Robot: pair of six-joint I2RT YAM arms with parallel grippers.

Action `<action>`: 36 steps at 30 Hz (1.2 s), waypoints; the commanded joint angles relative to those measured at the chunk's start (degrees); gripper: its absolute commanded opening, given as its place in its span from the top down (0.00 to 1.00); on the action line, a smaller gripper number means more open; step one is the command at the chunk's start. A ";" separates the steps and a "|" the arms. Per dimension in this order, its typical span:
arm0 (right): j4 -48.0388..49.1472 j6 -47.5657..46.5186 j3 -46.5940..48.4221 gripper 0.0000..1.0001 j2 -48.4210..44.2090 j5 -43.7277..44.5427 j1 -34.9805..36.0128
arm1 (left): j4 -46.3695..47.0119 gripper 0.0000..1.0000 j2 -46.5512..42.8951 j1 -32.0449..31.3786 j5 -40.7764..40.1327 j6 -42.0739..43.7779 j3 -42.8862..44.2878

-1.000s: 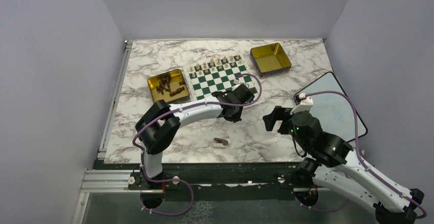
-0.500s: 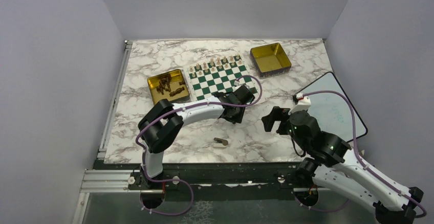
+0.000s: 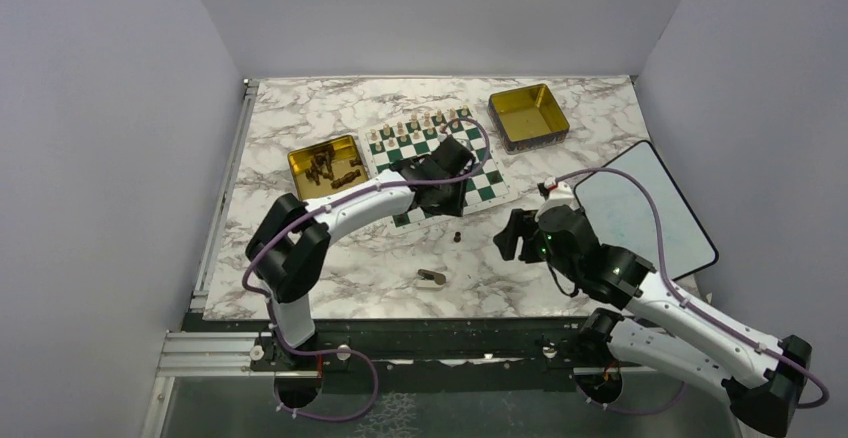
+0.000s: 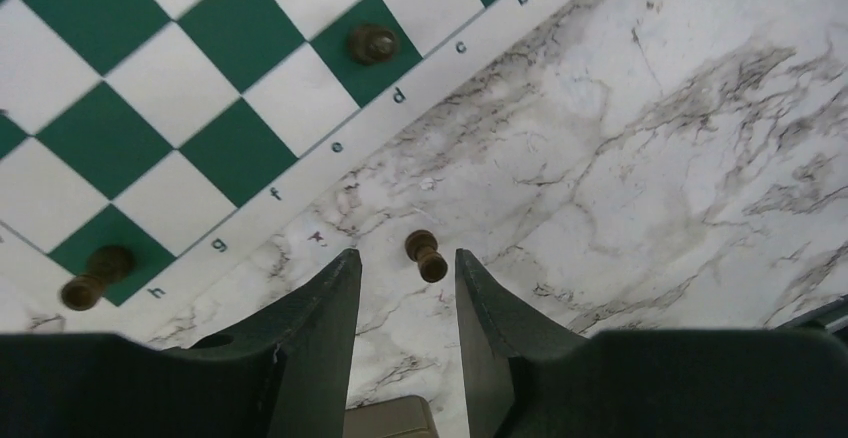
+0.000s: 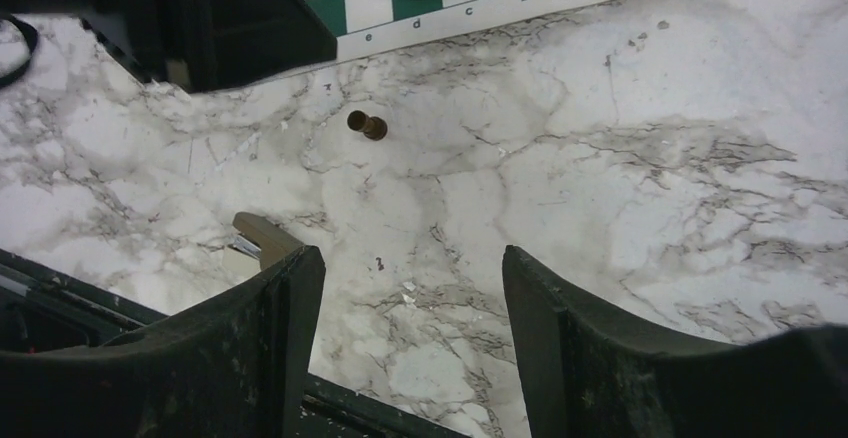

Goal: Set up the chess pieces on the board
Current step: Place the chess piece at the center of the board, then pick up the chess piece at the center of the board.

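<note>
A dark pawn (image 4: pixel 425 255) is seen on marble (image 4: pixel 650 158) just off the board (image 4: pixel 150 128), at lower centre, framed by the parted fingers of the left gripper (image 4: pixel 405 263). The right gripper (image 5: pixel 410 256) is likewise spread and empty. The board is cropped at upper left.

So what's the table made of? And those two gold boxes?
The table looks like marble, white with grey veins, though it could be a printed surface. The left box and right box look like metal tins: thin walls and shiny gold insides.
</note>
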 commanded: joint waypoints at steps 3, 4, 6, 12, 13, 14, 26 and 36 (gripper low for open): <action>8.44 -1.10 -0.78 0.39 6.00 -5.61 0.42 | 0.66 0.59 -8.17 10.10 8.41 1.77 -2.32; 9.34 -1.22 -0.69 0.41 7.33 -6.08 0.41 | 1.54 0.59 -9.44 13.09 10.89 1.81 -3.64; 11.00 -1.36 -0.41 0.43 10.04 -6.60 0.42 | 4.55 0.58 -12.56 17.58 16.21 2.42 -6.85; 16.50 -2.48 1.07 0.50 19.92 -8.33 0.40 | 12.06 0.56 -23.17 29.18 26.97 3.88 -16.63; 17.23 -2.75 1.47 0.51 21.57 -8.43 0.37 | 12.53 0.56 -24.63 30.33 27.53 4.70 -18.01; 17.97 -2.98 1.93 0.52 23.18 -8.68 0.42 | 12.71 0.56 -25.99 30.98 27.53 5.72 -19.23; 21.79 -5.97 9.57 0.59 40.58 -10.78 0.42 | 13.18 0.46 -40.87 31.42 25.88 15.74 -32.21; 19.42 -5.84 15.15 0.62 49.71 -10.05 0.42 | 13.69 0.43 -43.53 31.44 23.08 16.40 -32.64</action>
